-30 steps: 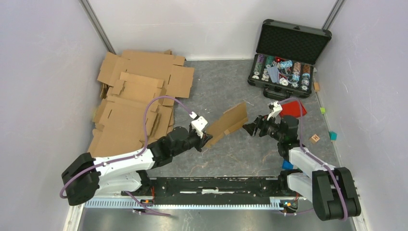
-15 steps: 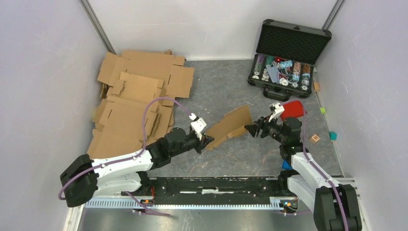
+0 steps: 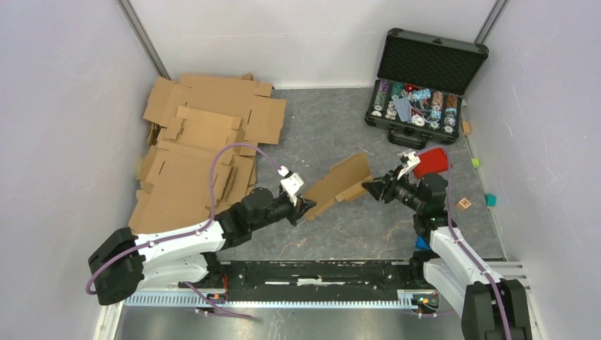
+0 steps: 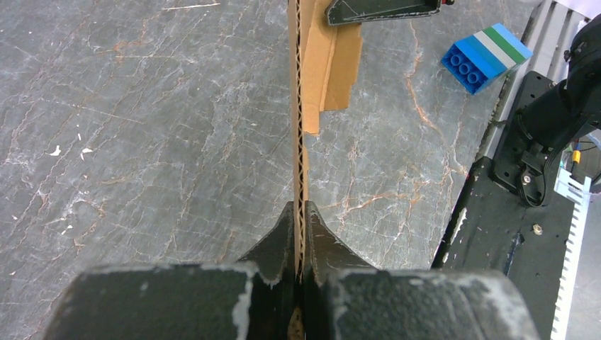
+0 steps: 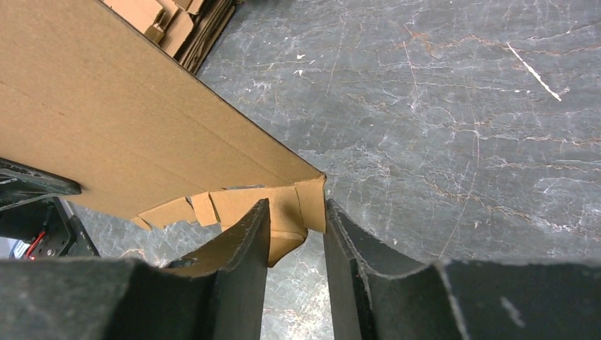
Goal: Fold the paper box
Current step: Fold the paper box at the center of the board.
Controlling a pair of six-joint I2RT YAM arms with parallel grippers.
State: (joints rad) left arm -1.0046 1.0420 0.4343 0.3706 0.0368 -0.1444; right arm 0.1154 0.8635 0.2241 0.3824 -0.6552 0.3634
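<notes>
- From above, the paper box (image 3: pixel 341 184) is a flat, unfolded piece of plain brown cardboard. It is held up off the grey worktop (image 3: pixel 333 127) near the middle and slants from near-left to far-right.
- The left fingers (image 3: pixel 301 207) grip its near-left end, and the right fingers (image 3: pixel 372 188) meet its right end.
- A heap of larger cardboard sheets (image 3: pixel 198 156) lies far left. An open black case (image 3: pixel 432 64) stands far right, with a red lid (image 3: pixel 431 161) behind the right arm.
- In the left wrist view, the paper box (image 4: pixel 298 127) shows edge-on, with the ripple of its inner layer visible. The left fingers (image 4: pixel 280 237) are clenched tight on that edge.
- A small flap hangs off its far end, where one of the right fingers (image 4: pixel 383 8) reaches in. A blue block (image 4: pixel 485 57) lies on the worktop to the right.
- In the right wrist view, the paper box (image 5: pixel 127 120) is a broad creased panel with short tabs along its lower edge.
- The right fingers (image 5: pixel 237 248) straddle the corner tab with a gap between them, not pressed shut on it.
</notes>
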